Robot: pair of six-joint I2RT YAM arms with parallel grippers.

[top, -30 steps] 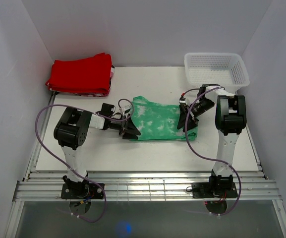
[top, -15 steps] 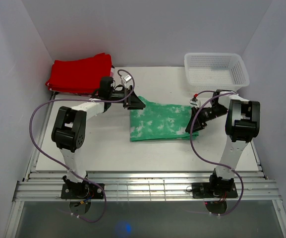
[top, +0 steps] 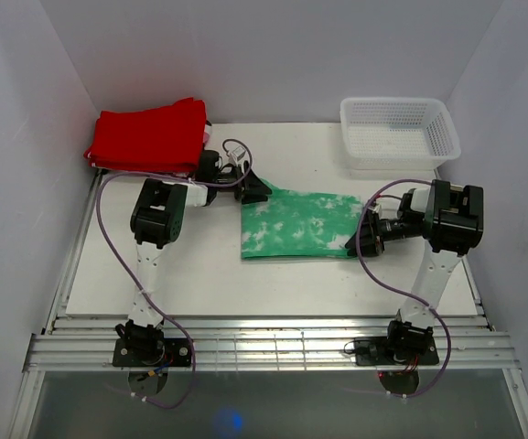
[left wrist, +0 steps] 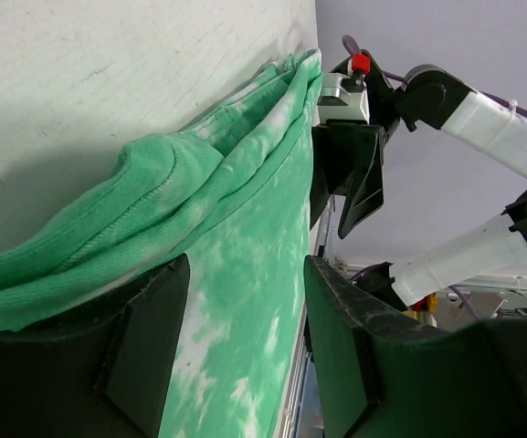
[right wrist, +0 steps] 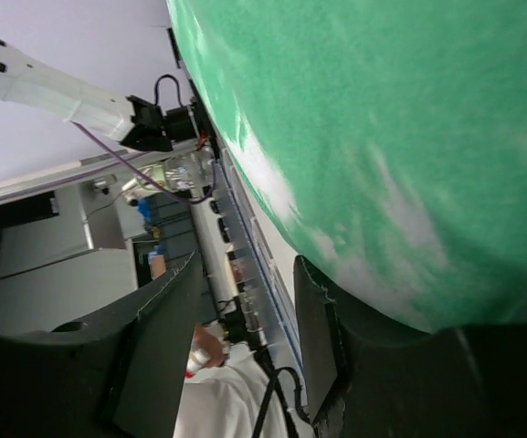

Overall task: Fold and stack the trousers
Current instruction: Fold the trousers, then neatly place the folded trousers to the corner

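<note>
Looking down from above, finds the trousers (top: 296, 224) folded into a flat rectangle near the middle of the white table (top: 154, 274), long side running left to right, bright green blotched with white. Puts the left gripper (top: 256, 189) at the far left corner of that rectangle, touching the cloth, with the left arm bent sharply and reaching in from the left. Seen from the left wrist: fingers (left wrist: 144, 347) parted, with a bunched, layered edge of green cloth filling the gap between them. Cannot tell whether that cloth is squeezed or only straddled.

Puts the right gripper (top: 360, 240) at the right-hand short edge of the trousers, toward the near corner, low over the table. Seen from the right wrist: jaws standing apart at a middling width, background showing through the gap, green fabric lying against one finger only. Gripping nothing on that side.

Notes a folded red garment (top: 149, 137) at the far left corner of the table, apart from the trousers. Notes a white mesh basket (top: 396, 146) at the far right corner, well apart from both grippers. Shows purple cables looping along both arms.
</note>
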